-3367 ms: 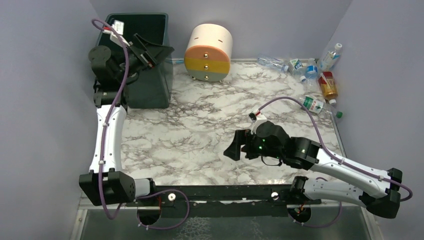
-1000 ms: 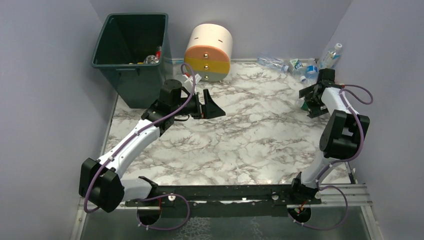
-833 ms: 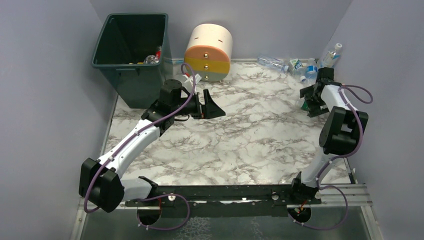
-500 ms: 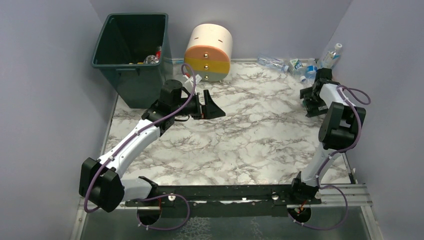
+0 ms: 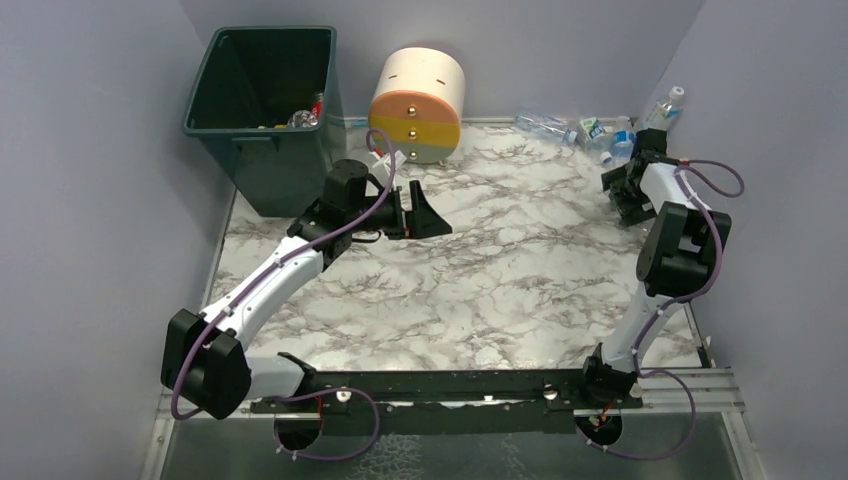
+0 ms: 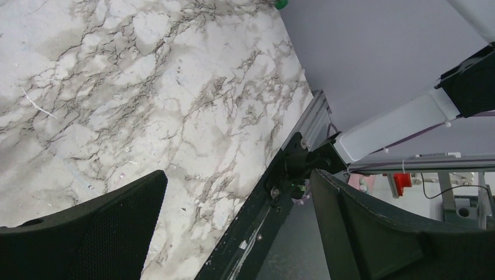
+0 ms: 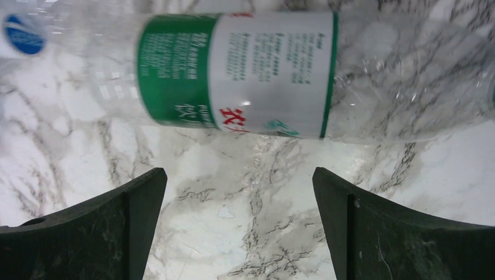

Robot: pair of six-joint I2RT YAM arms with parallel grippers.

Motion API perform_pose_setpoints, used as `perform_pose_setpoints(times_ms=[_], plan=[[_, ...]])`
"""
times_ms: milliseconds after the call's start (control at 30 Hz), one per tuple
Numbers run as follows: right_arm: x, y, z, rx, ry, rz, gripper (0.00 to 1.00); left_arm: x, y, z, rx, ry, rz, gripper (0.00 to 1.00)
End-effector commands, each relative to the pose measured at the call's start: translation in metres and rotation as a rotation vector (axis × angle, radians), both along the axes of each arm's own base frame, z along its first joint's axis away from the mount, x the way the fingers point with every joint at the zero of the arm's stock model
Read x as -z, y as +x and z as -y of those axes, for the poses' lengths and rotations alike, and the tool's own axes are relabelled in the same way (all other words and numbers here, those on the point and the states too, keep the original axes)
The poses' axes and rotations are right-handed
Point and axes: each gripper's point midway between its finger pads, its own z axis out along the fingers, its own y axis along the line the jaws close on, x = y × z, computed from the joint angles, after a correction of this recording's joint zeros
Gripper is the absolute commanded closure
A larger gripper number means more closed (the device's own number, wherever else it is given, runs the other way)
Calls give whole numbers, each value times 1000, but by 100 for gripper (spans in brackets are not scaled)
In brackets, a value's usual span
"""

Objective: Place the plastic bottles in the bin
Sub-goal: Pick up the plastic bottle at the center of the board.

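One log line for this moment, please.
left claw: open, empty | right claw: open, just short of lying clear green-labelled plastic bottle | tall dark green plastic bin: some bottles inside

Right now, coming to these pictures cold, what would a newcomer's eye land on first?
The tall dark green plastic bin in the far left corner, with a few bottles already inside, and the round cream, yellow and grey drawer unit beside it stand out. At the far right, the right gripper is open before a lying clear plastic bottle with a green and white label, near a heap of other clear bottles.
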Motion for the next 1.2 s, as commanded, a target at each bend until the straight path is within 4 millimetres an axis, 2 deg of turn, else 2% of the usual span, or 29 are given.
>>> perform_pose_setpoints(times_ms=[0, 200, 300, 400, 567, 600, 633, 733, 833, 900, 1167], plan=[[-64, 20, 22, -146, -200, 117, 2, 9, -1, 4, 11, 16, 4, 1], [-100, 43, 22, -371, -305, 185, 2, 14, 0, 7, 9, 21, -6, 1], [-91, 47, 32, -420, -359, 120, 2, 13, -1, 10, 13, 18, -5, 1], [-74, 48, 38, -448, -386, 40, 6, 9, -2, 12, 18, 9, 6, 1], [-54, 42, 39, -463, -454, 28, 5, 9, -3, 13, 28, -5, 22, 1], [-44, 37, 39, -476, -472, 21, 5, 8, -4, 14, 31, -18, 20, 1], [-43, 34, 41, -482, -511, 14, 5, 7, -5, 15, 32, -31, 20, 1], [-57, 34, 45, -516, -646, 57, 3, 4, -7, 16, 34, -65, 22, 1], [-73, 38, 49, -572, -733, 73, 2, -1, -9, 18, 46, -88, 28, 1], [-74, 40, 51, -608, -754, 49, 2, -7, -11, 17, 49, -98, 43, 1], [-51, 18, 51, -635, -731, -34, 2, -21, -17, 15, 63, -119, 77, 1]])
